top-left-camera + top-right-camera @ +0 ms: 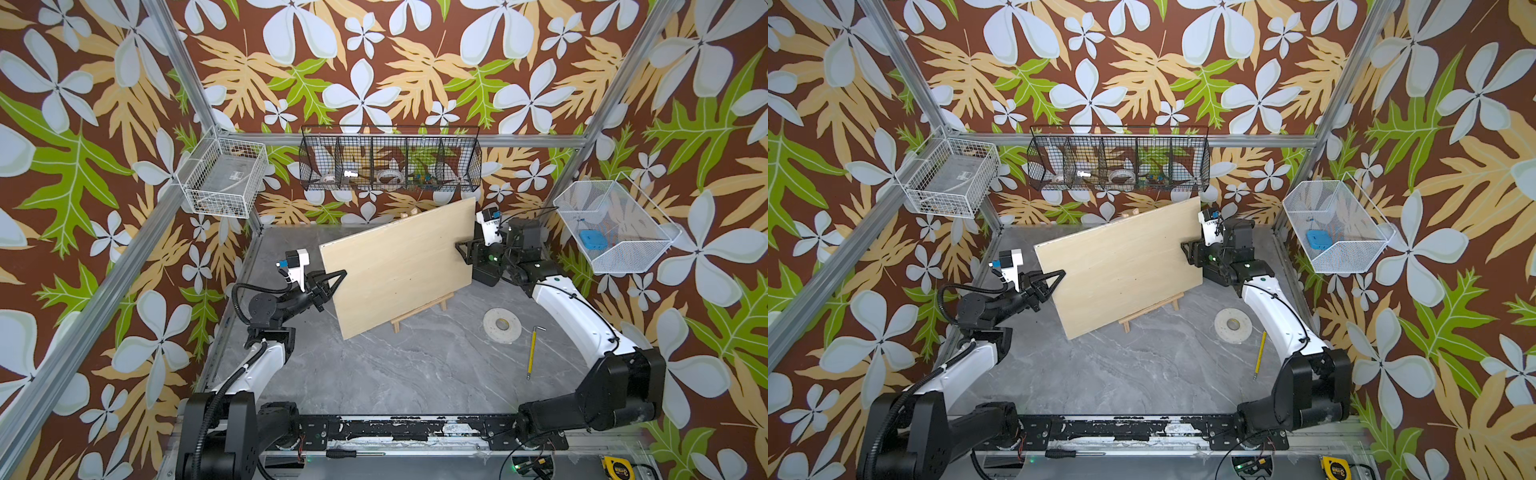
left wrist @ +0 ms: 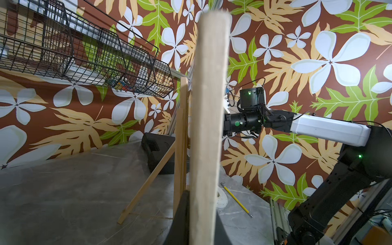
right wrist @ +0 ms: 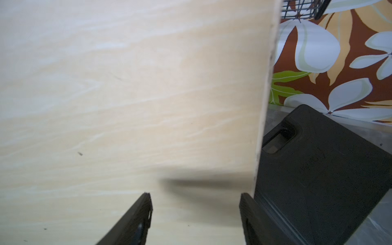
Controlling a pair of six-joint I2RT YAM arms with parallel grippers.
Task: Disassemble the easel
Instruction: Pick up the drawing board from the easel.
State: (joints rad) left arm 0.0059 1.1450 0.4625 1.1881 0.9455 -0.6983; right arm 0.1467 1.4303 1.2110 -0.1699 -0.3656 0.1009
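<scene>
At the back of the table (image 1: 374,374) the easel (image 1: 419,311) stands on its legs, mostly hidden behind the board (image 1: 395,266) propped in front of it. In both top views only its ledge and two feet poke out below the board's lower edge. The left wrist view shows the upright slats and the rear leg (image 2: 180,137) just behind the board, all joined.

The left gripper (image 1: 338,276) is clamped on the board's left edge, which runs straight between its jaws in the wrist view. The right gripper (image 3: 195,212) has its jaws apart, both in front of the board's face near its right edge, without gripping it.

By my reckoning the job has hardly begun. No slat, crossbar or ledge is off, and the board has to be lifted clear before anyone can get at the frame. I can't tell whether the board's bottom edge sits on the ledge. A tape roll (image 1: 502,325) lies well off to the right.
</scene>
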